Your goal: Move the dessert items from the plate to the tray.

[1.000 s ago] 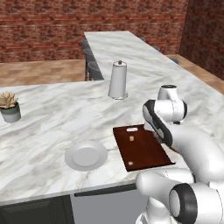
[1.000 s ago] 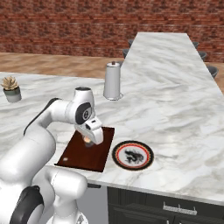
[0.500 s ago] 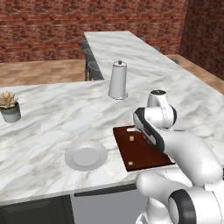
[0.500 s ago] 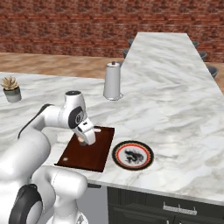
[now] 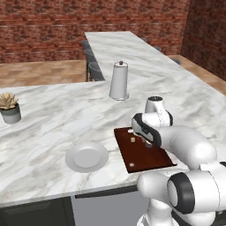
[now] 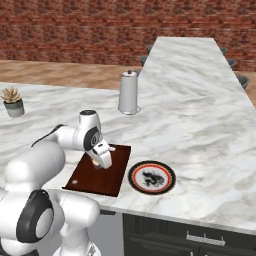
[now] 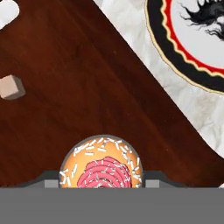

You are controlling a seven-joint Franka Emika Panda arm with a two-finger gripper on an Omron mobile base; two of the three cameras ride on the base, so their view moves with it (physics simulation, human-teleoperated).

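My gripper (image 7: pixel 101 183) is shut on the cupcake (image 7: pixel 103 168), whose pink frosting and white sprinkles show between the two dark fingertips (image 7: pixel 51 181). It hangs low over the dark reddish-brown tray (image 7: pixel 87 87). A tiny tan morsel (image 7: pixel 12 86) lies on the board to the left in the hand view. From the left base, the gripper (image 5: pixel 148 143) hovers above the tray (image 5: pixel 148 161), just right of the morsel (image 5: pixel 133 139). In the right base view the gripper (image 6: pixel 99 164) is over the tray (image 6: pixel 107 180), left of the plate (image 6: pixel 151 177) with its black and red rim.
A plain white plate (image 5: pixel 87 156) lies left of the tray near the counter's front edge. A metal canister (image 5: pixel 119 80) stands farther back, and a small potted plant (image 5: pixel 9 107) sits at the far left. The decorated plate's rim (image 7: pixel 175 57) lies close beside the tray's edge.
The arm has swung left and lowered, carrying the cupcake from the tray's right edge to above the board's middle. The morsel and plates have not moved.
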